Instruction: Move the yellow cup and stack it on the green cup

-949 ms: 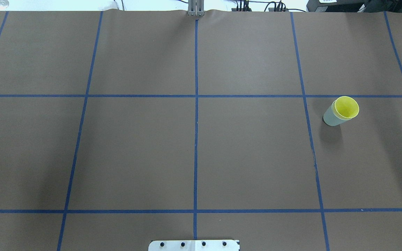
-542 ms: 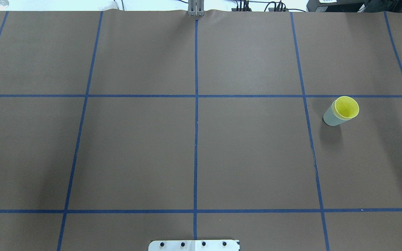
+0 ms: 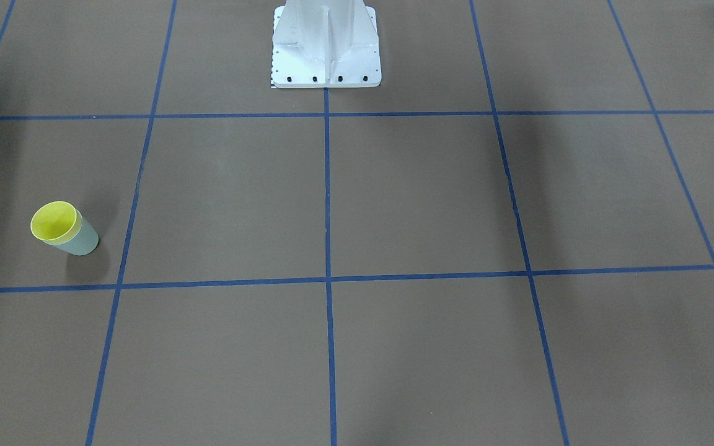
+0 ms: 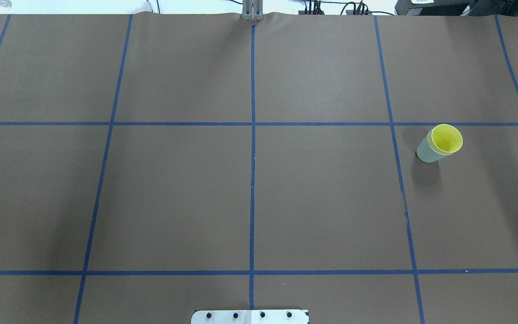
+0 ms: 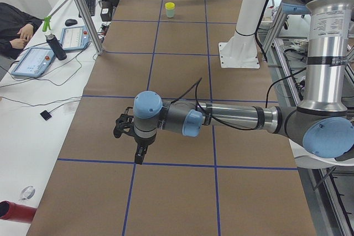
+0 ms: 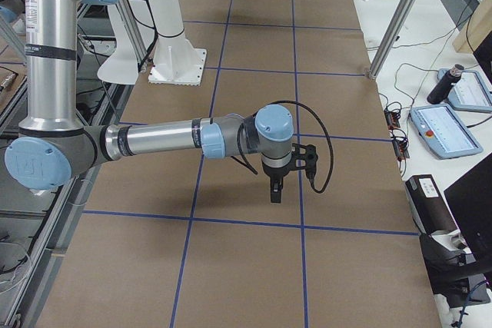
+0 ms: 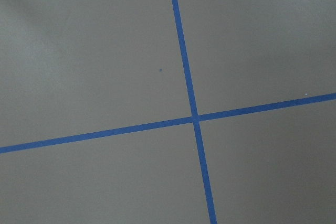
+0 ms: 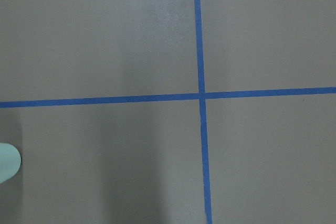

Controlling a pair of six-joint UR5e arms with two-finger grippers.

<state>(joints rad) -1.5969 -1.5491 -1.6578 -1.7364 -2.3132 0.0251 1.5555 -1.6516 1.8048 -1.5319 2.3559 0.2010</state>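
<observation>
Already yellow cup (image 4: 446, 137) nested in green cup (image 4: 426, 152), far from left tool (image 5: 138, 160).

The yellow cup (image 4: 445, 138) sits nested inside the green cup (image 4: 425, 154), mouth up. Its bright rim and a narrow band of its wall show above the green rim, and its smooth inside is open to view. The green cup, pale mint and tapered, stands upright on its narrower base on the bench (image 4: 331, 202), far over on the robot's right side.
</observation>
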